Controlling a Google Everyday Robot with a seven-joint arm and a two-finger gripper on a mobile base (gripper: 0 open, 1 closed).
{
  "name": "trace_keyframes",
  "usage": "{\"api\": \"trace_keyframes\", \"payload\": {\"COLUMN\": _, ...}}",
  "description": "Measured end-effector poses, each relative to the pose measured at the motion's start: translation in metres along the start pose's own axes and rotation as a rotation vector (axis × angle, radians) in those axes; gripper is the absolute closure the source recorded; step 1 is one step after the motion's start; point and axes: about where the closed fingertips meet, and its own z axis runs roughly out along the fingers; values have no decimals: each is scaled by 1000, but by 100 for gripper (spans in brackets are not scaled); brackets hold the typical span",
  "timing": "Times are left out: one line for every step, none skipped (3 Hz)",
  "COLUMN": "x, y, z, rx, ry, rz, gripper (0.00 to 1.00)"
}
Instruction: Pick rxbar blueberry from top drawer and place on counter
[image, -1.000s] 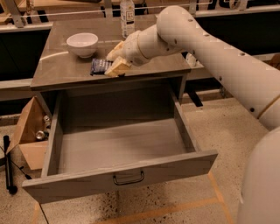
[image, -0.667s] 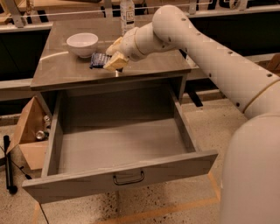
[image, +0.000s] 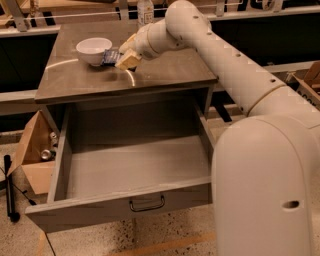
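Observation:
The top drawer (image: 120, 207) is pulled wide open below the counter, and its grey inside shows nothing in it. My gripper (image: 124, 59) is over the counter (image: 165, 72), just right of the white bowl. It is letting go of the rxbar blueberry (image: 111, 56), a dark blue bar that sticks out to the left of the yellowish fingertips (image: 128, 60) and nearly touches the bowl's side. The bar is low over the counter top; I cannot tell whether it touches it.
A white bowl (image: 93, 50) stands on the counter's back left. A clear bottle (image: 145, 11) stands at the back of the counter. An open cardboard box (image: 35, 155) with cans sits on the floor left of the drawer. My arm (image: 240, 90) crosses the right side.
My gripper has moved left and farther back over the counter with the bar, ending close beside the white bowl. The drawer has stayed open.

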Motion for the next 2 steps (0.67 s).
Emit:
{"api": "trace_keyframes", "payload": {"x": 5, "y": -12, "z": 10, "rx": 7, "ry": 12, "rz": 27, "gripper": 36}}
{"api": "trace_keyframes", "payload": {"x": 14, "y": -12, "z": 15, "rx": 4, "ry": 28, "rz": 57, "gripper": 12}}
